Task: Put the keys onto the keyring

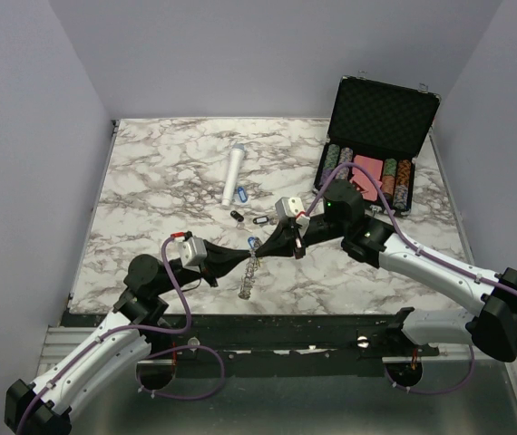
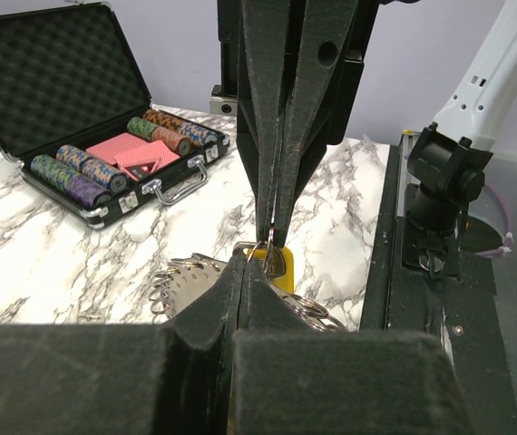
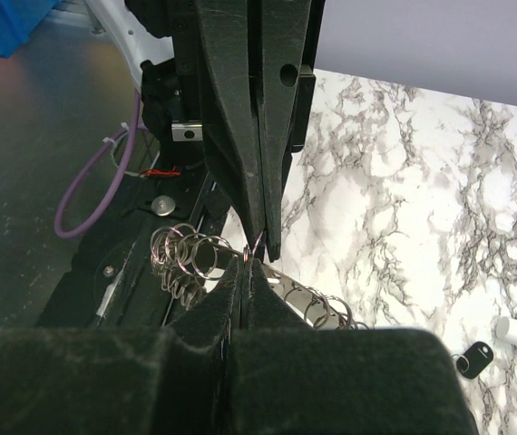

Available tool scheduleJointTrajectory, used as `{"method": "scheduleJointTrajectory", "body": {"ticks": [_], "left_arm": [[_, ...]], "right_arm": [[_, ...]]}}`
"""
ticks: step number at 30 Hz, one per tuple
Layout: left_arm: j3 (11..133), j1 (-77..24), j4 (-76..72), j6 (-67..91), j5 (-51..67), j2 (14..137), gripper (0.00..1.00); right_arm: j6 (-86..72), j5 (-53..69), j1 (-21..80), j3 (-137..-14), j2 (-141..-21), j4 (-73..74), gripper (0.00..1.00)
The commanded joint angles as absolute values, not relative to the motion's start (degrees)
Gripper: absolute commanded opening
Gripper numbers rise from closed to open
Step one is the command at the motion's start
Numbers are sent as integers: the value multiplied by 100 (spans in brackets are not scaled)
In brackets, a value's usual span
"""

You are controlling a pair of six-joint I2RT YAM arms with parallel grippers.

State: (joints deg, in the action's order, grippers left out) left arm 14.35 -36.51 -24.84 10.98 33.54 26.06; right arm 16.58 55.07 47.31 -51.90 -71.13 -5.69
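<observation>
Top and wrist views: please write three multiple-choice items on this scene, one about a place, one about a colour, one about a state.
1. Where does the case stand in the top view? A) far right B) far left C) near middle
2. Which colour is the tag in the left wrist view? A) red B) green C) yellow
3. How are the left gripper and the right gripper? A) both open B) both shut C) one open

Answers: 1 A, it stands open at the far right corner; 2 C, it shows yellow behind the tips; 3 B, each pair of jaws is pressed together.
</observation>
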Motion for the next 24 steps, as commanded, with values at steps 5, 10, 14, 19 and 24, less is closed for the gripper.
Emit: {"method": "scheduleJointTrajectory", "body": {"ticks": [5,10,14,19,24], "left_arm": [[1600,-3639,-2637,1265,2988,2496,0],[1556,-3604,-2724,1336,2962,2443,0],[1512,-3569,-2865,1432,2962,2400,0],[1459,-3560,-3014,1547,2944,2356,0],[1380,-3542,-3278,1748,2936,2347,0]], "right_arm": [[1819,5546,4825,-5282,-7040,-325,0],[1854,5520,4825,-5247,-7040,-281,0],[1854,5502,4825,-5212,-7040,-290,0],[1837,5476,4825,-5168,-7075,-290,0],[1732,5458,4825,-5133,-7110,-360,0]]}}
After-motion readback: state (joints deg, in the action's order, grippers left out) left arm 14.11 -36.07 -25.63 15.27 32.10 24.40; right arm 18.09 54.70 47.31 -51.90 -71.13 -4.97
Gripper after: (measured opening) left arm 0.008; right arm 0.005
